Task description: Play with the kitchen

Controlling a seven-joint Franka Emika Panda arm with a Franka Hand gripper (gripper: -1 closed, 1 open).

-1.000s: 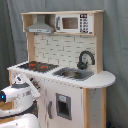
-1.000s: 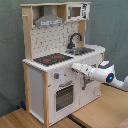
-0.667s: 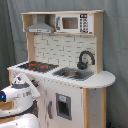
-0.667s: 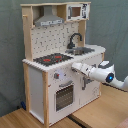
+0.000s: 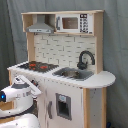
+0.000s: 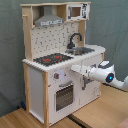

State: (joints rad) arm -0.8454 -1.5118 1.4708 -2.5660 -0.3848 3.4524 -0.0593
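Reaching toward kitchen [image 6: 47, 75] front, gripper [image 6: 76, 68] opening impossible to tell.

The kitchen [image 6: 50, 65] looks like matt white panels framed in pale, smooth wood; beyond the arm [image 6: 102, 76] (glossy white plastic shell) its faucet [image 5: 85, 59] appears black.

Wooden surface [image 6: 30, 120] carries the kitchen [image 6: 55, 85], standing upright on it

A white, rounded arm [image 6: 102, 75] with dark grey joint bands and a glowing blue light is seen in both exterior views.
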